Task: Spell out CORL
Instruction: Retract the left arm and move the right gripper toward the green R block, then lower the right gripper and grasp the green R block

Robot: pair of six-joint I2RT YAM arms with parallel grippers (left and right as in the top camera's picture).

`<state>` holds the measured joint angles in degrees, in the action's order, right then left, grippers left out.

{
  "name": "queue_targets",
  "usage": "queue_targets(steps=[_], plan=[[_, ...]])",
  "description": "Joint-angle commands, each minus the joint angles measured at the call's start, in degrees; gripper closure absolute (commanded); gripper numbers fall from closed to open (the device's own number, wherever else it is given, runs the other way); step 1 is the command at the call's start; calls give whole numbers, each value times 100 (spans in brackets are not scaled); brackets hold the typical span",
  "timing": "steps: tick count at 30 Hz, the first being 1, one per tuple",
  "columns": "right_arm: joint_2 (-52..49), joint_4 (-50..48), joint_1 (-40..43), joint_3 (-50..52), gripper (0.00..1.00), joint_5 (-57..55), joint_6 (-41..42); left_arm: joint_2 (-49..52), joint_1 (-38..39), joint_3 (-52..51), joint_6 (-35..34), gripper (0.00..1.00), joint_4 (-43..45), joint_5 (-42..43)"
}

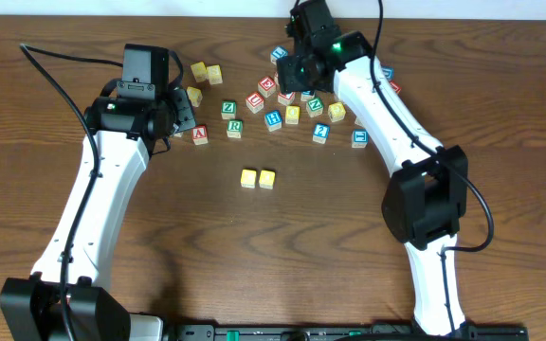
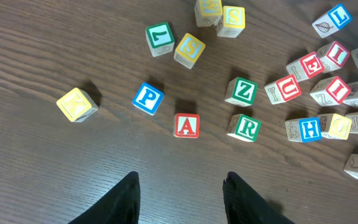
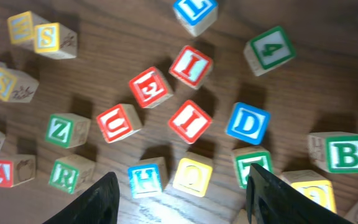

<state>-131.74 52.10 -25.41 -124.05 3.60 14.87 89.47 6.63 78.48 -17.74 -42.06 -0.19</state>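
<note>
Two yellow-faced cubes (image 1: 247,178) (image 1: 267,178) sit side by side at the table's middle. The green R cube (image 1: 234,127) lies in the scattered pile; the left wrist view has this R cube (image 2: 247,127) right of the red A, and the R cube (image 3: 64,175) also appears at lower left in the right wrist view. The blue L cube (image 3: 194,9) lies at the pile's far edge. My left gripper (image 2: 180,180) hovers open over bare wood just short of the A and R. My right gripper (image 3: 182,183) is open above the pile, holding nothing.
Loose letter cubes crowd the back of the table: a green Z (image 2: 241,91), a red A (image 2: 186,125), a blue P (image 2: 148,98), a blue H (image 3: 146,177) and a yellow cube (image 3: 193,175) below the right fingers, plus red E, I and U cubes. Cables trail behind both arms.
</note>
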Motion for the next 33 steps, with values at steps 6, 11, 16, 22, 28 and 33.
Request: queue_targets(steps=[6, 11, 16, 22, 28, 33], plan=[[-35, -63, -442, -52, 40, 4, 420, 55, -15, 50, 162, 57, -11, -393], [-365, -267, -918, -52, 40, -11, 964, 55, -232, 50, 157, 57, -11, -763], [-697, -560, -1172, -52, 38, -52, 1327, 55, -713, 50, 157, 57, -74, -763], [-907, -730, -1309, -52, 35, -212, 1384, 55, -935, 50, 157, 57, -118, -761], [-1143, -935, -1381, -52, 39, -219, 1504, 55, -935, 50, 155, 57, -118, -761], [-1187, -916, -1421, -44, 45, -356, 1606, 55, -935, 50, 155, 57, -120, -761]])
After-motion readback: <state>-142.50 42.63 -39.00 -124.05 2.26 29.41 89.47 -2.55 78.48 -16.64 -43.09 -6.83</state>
